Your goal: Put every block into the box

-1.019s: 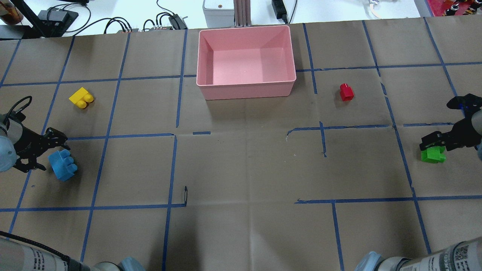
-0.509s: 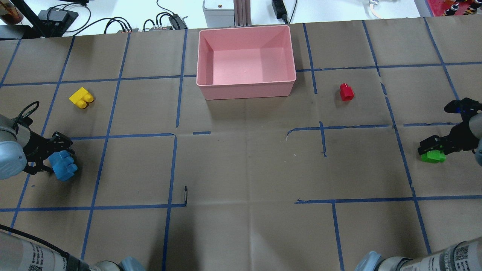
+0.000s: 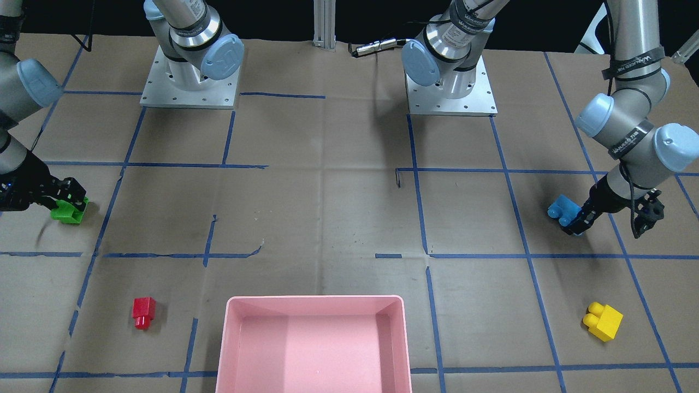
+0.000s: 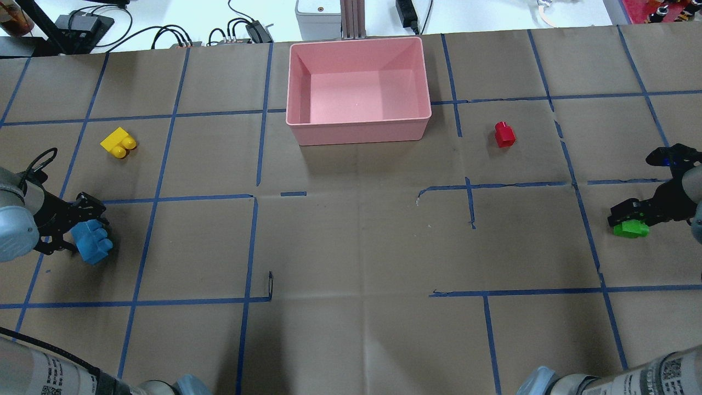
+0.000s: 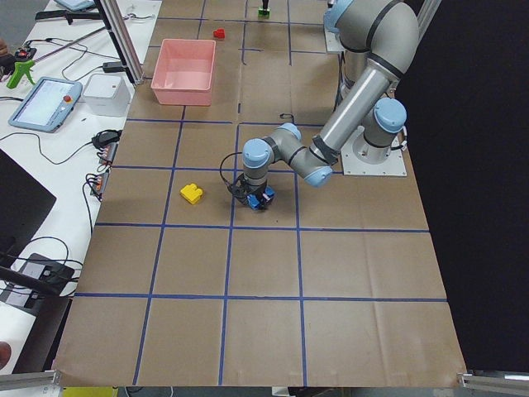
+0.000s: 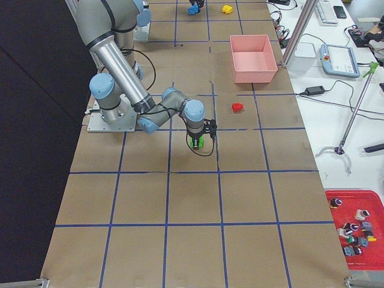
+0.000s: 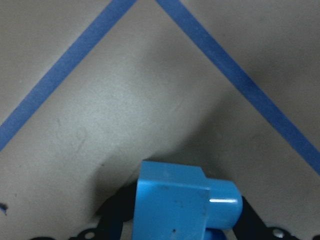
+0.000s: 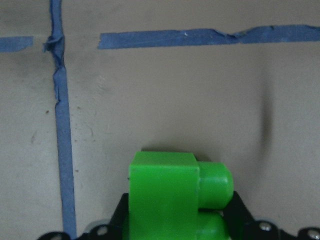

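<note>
The pink box [image 4: 359,133] stands at the far middle of the table and holds no blocks. The light-blue block [image 4: 92,244] lies at the left; my left gripper [image 4: 75,229] is down over it. The left wrist view shows the block [image 7: 175,205] gripped between the black fingers. The green block [image 4: 630,229] lies at the right under my right gripper [image 4: 630,216]. The right wrist view shows it [image 8: 170,195] held between the fingers. The yellow block [image 4: 118,143] lies alone at the left, the red block [image 4: 504,134] alone to the right of the box.
Brown paper with blue tape lines covers the table [image 4: 356,247]. Cables and devices [image 4: 241,30] lie beyond the far edge behind the box. Both arm bases [image 3: 188,82] stand on the robot's side.
Both grippers have come down onto their blocks: the left onto the light-blue one, the right onto the green one. Little has moved in the last half second. The blocks stay in place.
</note>
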